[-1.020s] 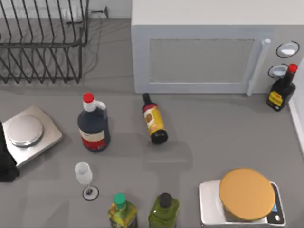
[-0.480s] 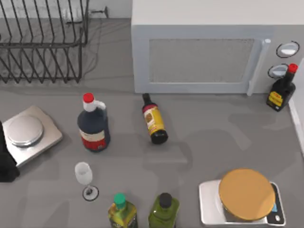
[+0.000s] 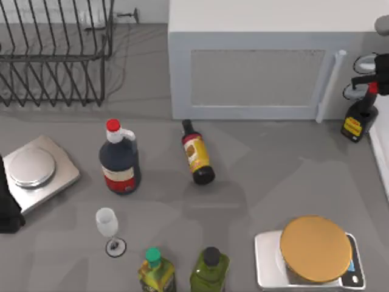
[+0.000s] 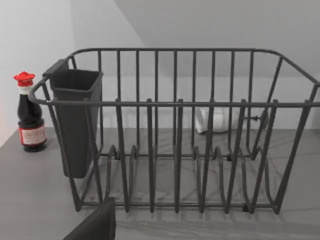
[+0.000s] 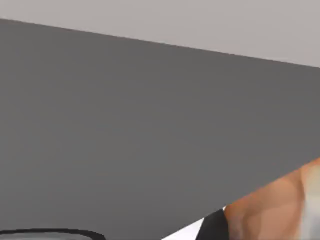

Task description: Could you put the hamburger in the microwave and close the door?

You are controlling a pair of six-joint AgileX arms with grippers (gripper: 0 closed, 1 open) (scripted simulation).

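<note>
Reaching in at the far right edge, the right gripper [image 3: 372, 72] hangs before the microwave [image 3: 273, 61] dials, above the small red-capped bottle [image 3: 360, 112]; I cannot tell how its fingers stand. It has come into sight since half a second ago. The door [image 3: 252, 82] is shut. The hamburger [image 3: 315, 248] sits on the white scale [image 3: 265, 264] at the near right, with bare table [image 3: 285, 176] between it and the microwave. My left arm [image 3: 7, 204] is parked at the left edge.
</note>
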